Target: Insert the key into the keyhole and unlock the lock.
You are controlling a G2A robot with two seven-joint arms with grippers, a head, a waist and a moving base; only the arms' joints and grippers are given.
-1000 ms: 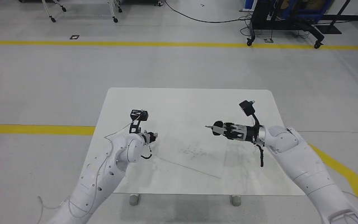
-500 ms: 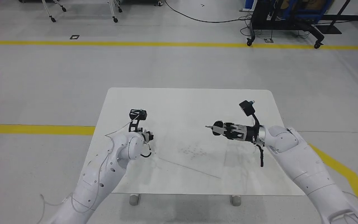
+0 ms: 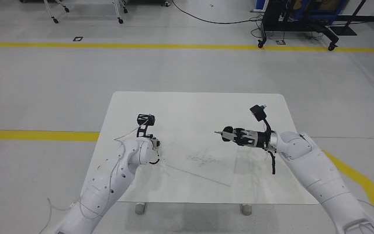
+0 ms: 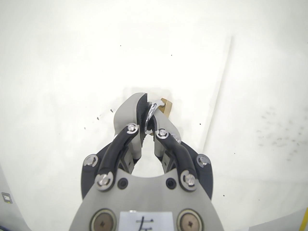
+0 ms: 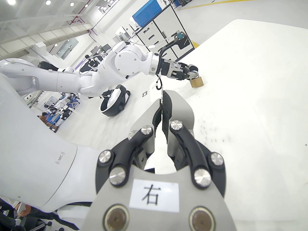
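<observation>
A brass padlock point(image 5: 196, 82) rests on the white table point(image 3: 198, 105), left of the middle. My left gripper point(image 4: 150, 106) is shut on its silver shackle point(image 4: 152, 110), and the brass body point(image 4: 167, 108) pokes out past the fingertips. From above, the left gripper point(image 3: 156, 142) covers the lock. My right gripper point(image 3: 225, 133) hovers right of the middle, pointing at the lock across a wide gap. It is shut on the key, whose small silver tip point(image 3: 217, 133) sticks out. In the right wrist view its pads point(image 5: 166, 106) are pressed together.
The table's surface carries dark scuff marks point(image 3: 201, 157) and a thin line point(image 3: 196, 174) near the middle. Its front edge point(image 3: 193, 202) lies close below both arms. A yellow floor line point(image 3: 175, 45) runs beyond the table.
My left gripper has moved down a little and closed on the padlock's shackle. The right arm has stayed still.
</observation>
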